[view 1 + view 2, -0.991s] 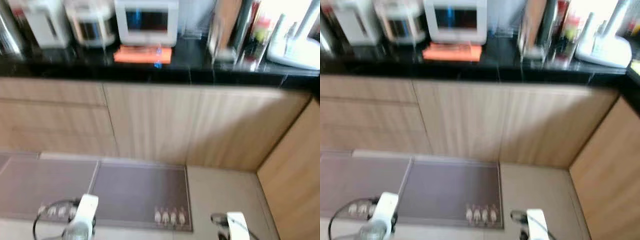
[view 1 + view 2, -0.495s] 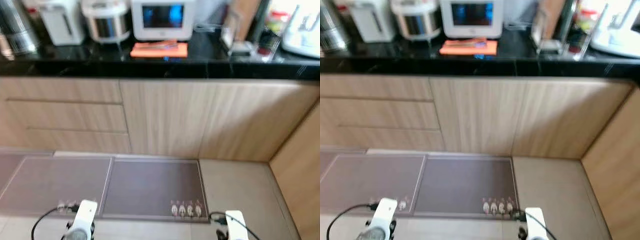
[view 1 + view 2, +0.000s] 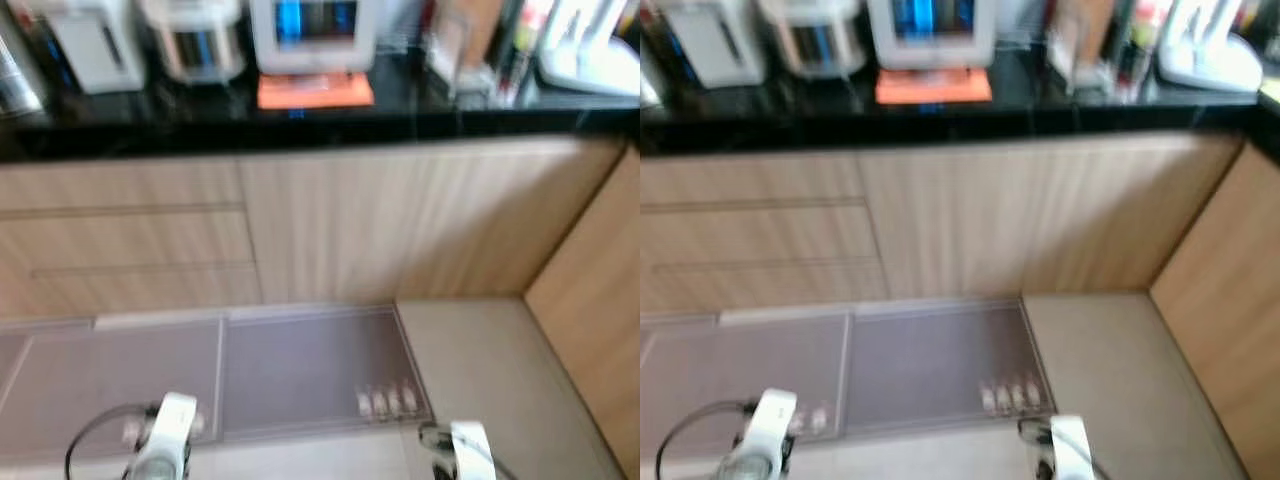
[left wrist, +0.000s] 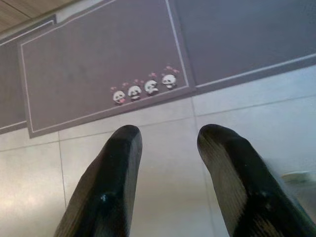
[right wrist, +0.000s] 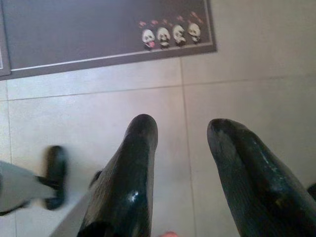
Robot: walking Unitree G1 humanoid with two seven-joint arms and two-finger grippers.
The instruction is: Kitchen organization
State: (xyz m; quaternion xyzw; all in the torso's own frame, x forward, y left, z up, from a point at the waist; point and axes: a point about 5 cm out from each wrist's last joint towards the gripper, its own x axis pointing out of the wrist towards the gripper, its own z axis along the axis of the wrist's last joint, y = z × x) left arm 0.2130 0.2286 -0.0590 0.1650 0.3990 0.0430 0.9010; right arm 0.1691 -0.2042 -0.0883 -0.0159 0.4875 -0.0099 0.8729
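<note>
Left gripper [image 4: 168,136] and right gripper [image 5: 182,128] hang released over floor tiles [image 5: 98,108]. Panda-print mats [image 4: 98,64] lie along the counter's [image 3: 300,130] base edge.

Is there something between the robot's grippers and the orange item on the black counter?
Nothing visible stands in the way. The orange item lies near the front of the black counter, before a white appliance. Both the left gripper and the right gripper hang well above the floor tiles, jaws open and empty.
</note>
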